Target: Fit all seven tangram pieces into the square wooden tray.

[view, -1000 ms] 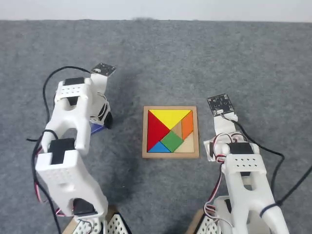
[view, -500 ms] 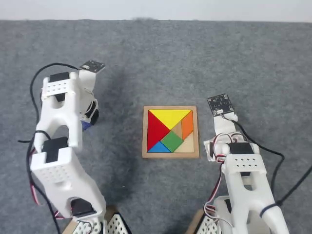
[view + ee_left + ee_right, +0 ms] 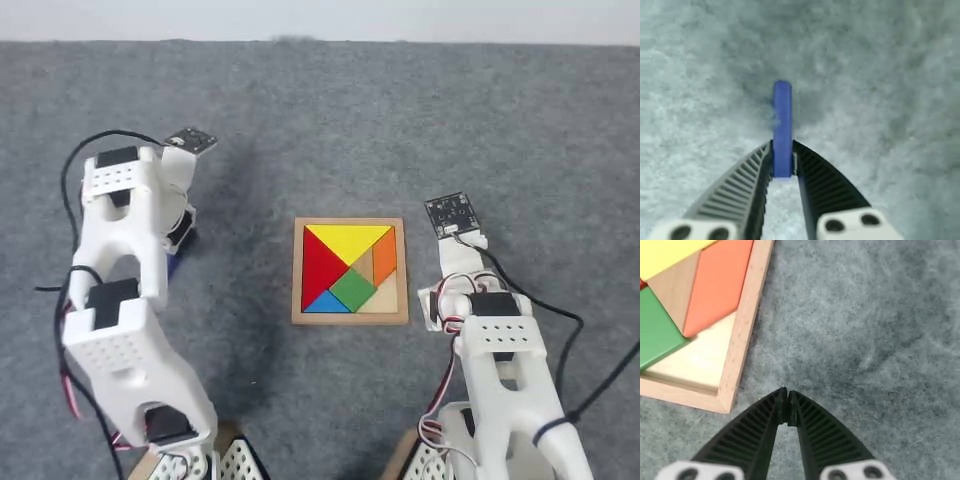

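The square wooden tray (image 3: 298, 270) lies mid-table holding yellow (image 3: 348, 241), red (image 3: 321, 267), light blue, green (image 3: 352, 289), orange (image 3: 385, 256) and tan pieces. A pale triangular patch (image 3: 695, 362) at its near right corner sits lower than the pieces around it. My left gripper (image 3: 782, 147) is shut on a dark blue piece (image 3: 782, 112), held edge-on just above the carpet, well left of the tray. A sliver of that blue piece (image 3: 173, 263) peeks out under the left arm. My right gripper (image 3: 786, 394) is shut and holds nothing, just off the tray's near right corner (image 3: 725, 400).
Grey carpet (image 3: 450, 130) covers the whole table. Black cables loop beside the left arm (image 3: 120, 300) and the right arm (image 3: 497, 340). Open carpet lies beyond the tray and between the tray and the left arm.
The left arm has swung left, away from the tray, and shut its gripper on the blue piece. The right arm and the tray's pieces have not moved.
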`<control>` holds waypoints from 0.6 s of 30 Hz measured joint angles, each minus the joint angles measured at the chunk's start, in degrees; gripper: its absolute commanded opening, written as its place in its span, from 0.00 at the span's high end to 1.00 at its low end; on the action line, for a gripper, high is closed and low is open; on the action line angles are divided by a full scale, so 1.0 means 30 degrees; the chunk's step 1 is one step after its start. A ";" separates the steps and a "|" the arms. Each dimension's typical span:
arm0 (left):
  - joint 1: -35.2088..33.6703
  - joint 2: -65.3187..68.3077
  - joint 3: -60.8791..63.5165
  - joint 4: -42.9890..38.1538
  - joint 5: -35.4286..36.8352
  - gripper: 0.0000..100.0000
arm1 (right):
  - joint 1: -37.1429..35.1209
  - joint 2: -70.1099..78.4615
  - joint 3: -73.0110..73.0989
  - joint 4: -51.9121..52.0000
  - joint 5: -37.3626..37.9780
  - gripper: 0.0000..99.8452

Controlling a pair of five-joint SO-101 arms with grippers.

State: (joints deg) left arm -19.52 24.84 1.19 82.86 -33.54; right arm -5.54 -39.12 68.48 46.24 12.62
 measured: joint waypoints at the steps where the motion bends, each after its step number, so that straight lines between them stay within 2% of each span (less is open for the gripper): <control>1: 0.0264 0.0000 -0.0410 0.0703 0.0000 0.99 | 0.0000 0.0000 0.0000 0.0000 0.0000 0.99; 5: 0.2168 -0.1465 -0.2168 0.3634 0.0029 0.99 | 0.0000 0.0000 0.0000 0.0000 0.0000 0.99; 8: 0.4366 -0.3604 -0.2549 0.4542 0.1026 0.99 | 0.0000 0.0000 0.0000 0.0000 0.0000 0.99; 14: 1.0344 -0.4718 -0.2549 0.4806 0.3253 0.99 | 0.0059 0.0000 0.0000 0.0000 0.0000 0.99; 18: 1.3392 -0.4454 -0.2549 0.3575 0.5011 0.99 | 0.1553 0.0000 0.0000 0.0000 0.0029 0.99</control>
State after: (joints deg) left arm 20.66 11.47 -6.46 93.58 -18.51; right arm -0.88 -39.12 68.48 46.24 12.70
